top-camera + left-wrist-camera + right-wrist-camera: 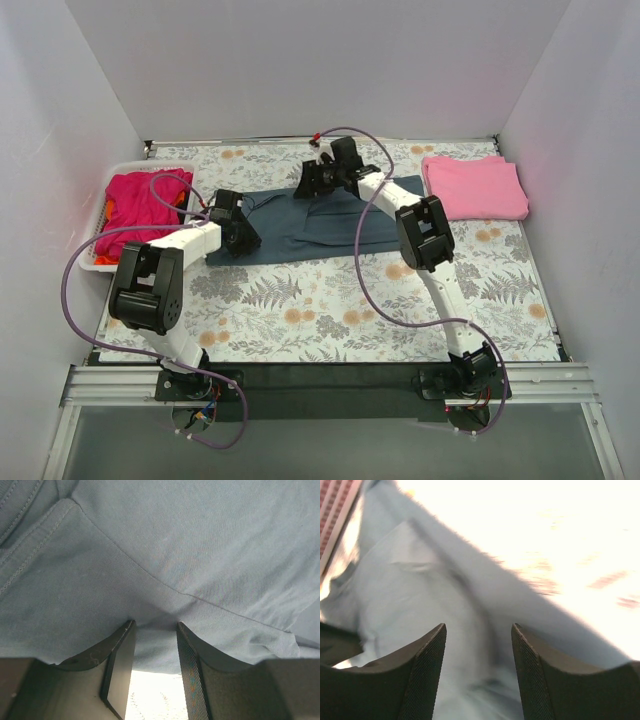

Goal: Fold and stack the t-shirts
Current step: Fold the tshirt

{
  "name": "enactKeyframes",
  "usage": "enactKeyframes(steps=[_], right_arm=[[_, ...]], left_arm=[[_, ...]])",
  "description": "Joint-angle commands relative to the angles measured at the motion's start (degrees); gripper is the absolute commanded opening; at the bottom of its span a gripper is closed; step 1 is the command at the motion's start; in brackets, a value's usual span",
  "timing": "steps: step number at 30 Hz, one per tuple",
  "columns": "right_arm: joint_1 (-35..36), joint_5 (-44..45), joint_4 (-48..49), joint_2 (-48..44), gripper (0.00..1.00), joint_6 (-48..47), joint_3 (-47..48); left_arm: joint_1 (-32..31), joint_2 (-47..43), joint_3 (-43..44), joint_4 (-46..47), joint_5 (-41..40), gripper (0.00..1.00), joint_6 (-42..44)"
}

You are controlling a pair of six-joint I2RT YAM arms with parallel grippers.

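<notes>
The dark slate blue-grey t-shirt [330, 222] lies partly folded mid-table. My left gripper [246, 241] is at its near left edge. In the left wrist view this gripper [155, 626] is open, and the shirt's hem [150, 575] runs across between the fingertips. My right gripper [306, 186] is over the shirt's far edge. The right wrist view shows it [478, 627] open, with blurred blue-grey cloth [420, 595] below and nothing held. A folded light pink t-shirt [476, 187] lies at the back right. Magenta [145, 198] and orange-red [180, 197] shirts sit in the basket.
The white slotted basket [101, 256] stands at the left edge of the table. White walls close in the back and both sides. Purple cables loop over both arms. The floral tablecloth [330, 310] shows in front of the blue-grey shirt.
</notes>
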Motion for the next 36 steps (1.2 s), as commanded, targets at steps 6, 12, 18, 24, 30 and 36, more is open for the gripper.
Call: enactKeyframes(steps=[6, 12, 18, 24, 30, 36], right_arm=[[-7.95, 1.15, 3.91, -6.12, 0.53, 3.19, -2.00], [-10.42, 3.07, 3.73, -27.18, 0.53, 0.29, -23.26], [-11.04, 3.70, 3.82, -41.43, 0.53, 0.29, -41.55], [-11.21, 2.38, 3.55, -50.50, 0.53, 1.17, -54.02], [-11.21, 1.50, 3.47, -54.47, 0.52, 1.52, -59.85], [-11.30, 1.50, 3.29, -55.26, 0.53, 0.73, -62.31]], left_arm=[[-0.08, -0.38, 0.12, -3.43, -0.64, 0.38, 1.68], [-0.08, 3.21, 12.06, -3.70, -3.28, 0.41, 5.29], [-0.08, 12.08, 23.75, -4.05, -2.66, 0.41, 5.91], [-0.08, 18.07, 29.03, -3.70, -2.49, 0.43, 5.38], [-0.08, 22.91, 32.55, -2.82, -3.72, 0.44, 5.46], [-0.08, 25.90, 36.15, -0.89, -6.27, 0.44, 6.43]])
